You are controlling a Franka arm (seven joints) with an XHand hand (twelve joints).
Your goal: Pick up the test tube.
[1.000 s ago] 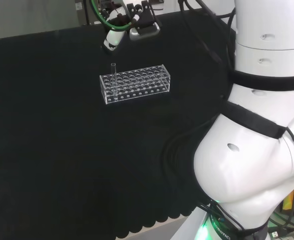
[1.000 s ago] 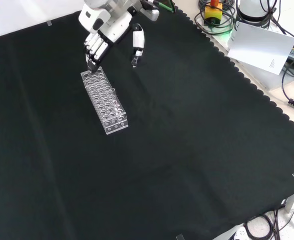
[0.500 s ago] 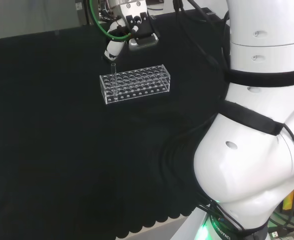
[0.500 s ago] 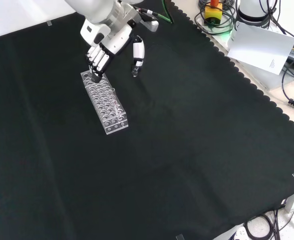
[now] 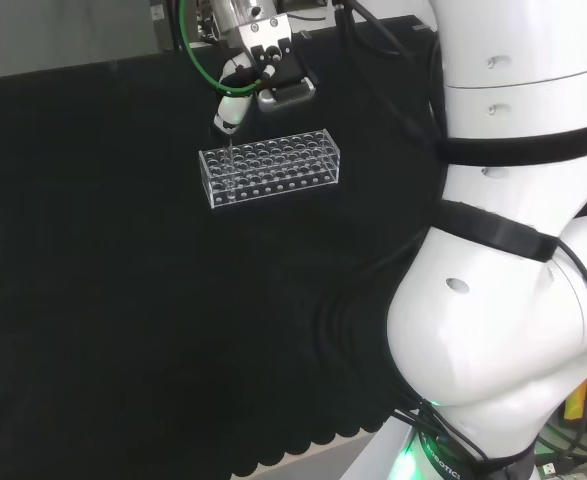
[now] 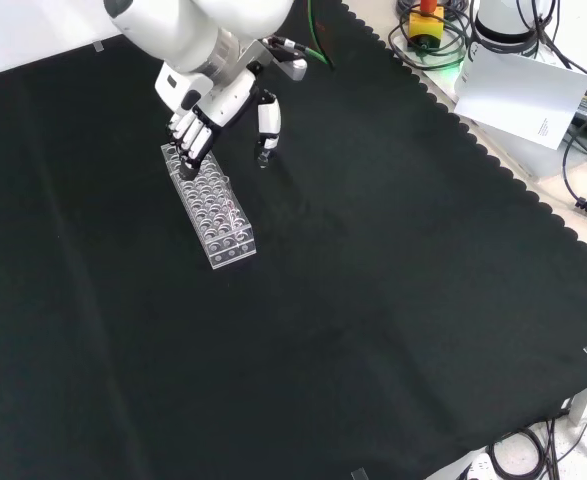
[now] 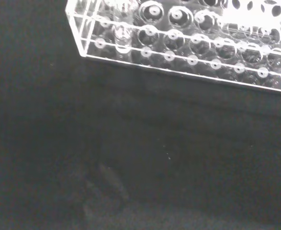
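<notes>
On my head view the big white jointed arm point(image 5: 513, 250) takes up the right side of the frame, reaching toward the upper middle. Under it lies the black cloth point(image 6: 373, 300) over the bench, with a scalloped edge running down the right of the front view. In the front view's upper right corner, off the cloth, I see a white sheet of paper point(image 6: 521, 92).

The clear plastic test tube rack point(image 5: 270, 167) with rows of round holes sits in the upper middle of the head view — in the front view point(image 6: 208, 203) it lies upper left, running diagonally. My wrist view has its near corner close up point(image 7: 178, 43).

The black and white hand point(image 6: 205, 118) hangs over the rack's far end at the upper left of the front view. Its fingers point(image 6: 195, 140) are bunched and held up clear of that end, while the thumb point(image 6: 266, 125) stands apart to the right. I see nothing pinched.

The thin clear glass test tube point(image 5: 229, 165) stands upright in the rack's left end in the head view, just under a white fingertip — I cannot tell whether they touch.
</notes>
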